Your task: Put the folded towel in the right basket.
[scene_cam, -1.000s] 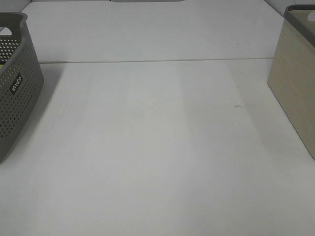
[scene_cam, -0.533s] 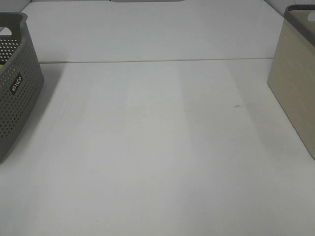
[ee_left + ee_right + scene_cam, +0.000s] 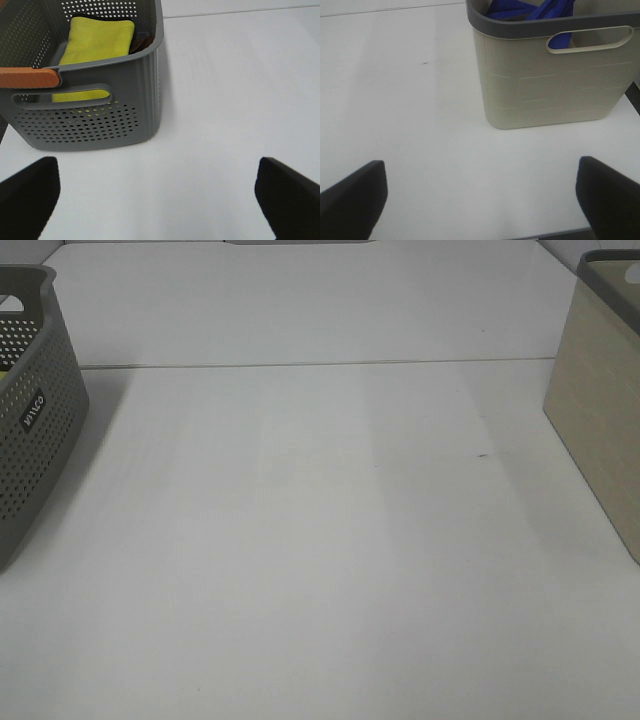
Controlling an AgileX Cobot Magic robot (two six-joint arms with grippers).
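A folded yellow towel (image 3: 100, 37) lies inside the grey perforated basket (image 3: 100, 120), which stands at the table's left edge (image 3: 30, 410). The beige right basket (image 3: 545, 85) stands at the table's right edge (image 3: 600, 410) and holds a crumpled blue cloth (image 3: 530, 9). My left gripper (image 3: 160, 200) is open and empty, above the table in front of the grey basket. My right gripper (image 3: 480, 200) is open and empty, in front of the beige basket. Neither gripper shows in the exterior high view.
The grey basket has an orange handle (image 3: 27, 77) on its near rim and a brown item (image 3: 142, 42) beside the towel. A seam (image 3: 320, 364) runs across the white table. A small dark mark (image 3: 483, 454) sits on the table towards the right.
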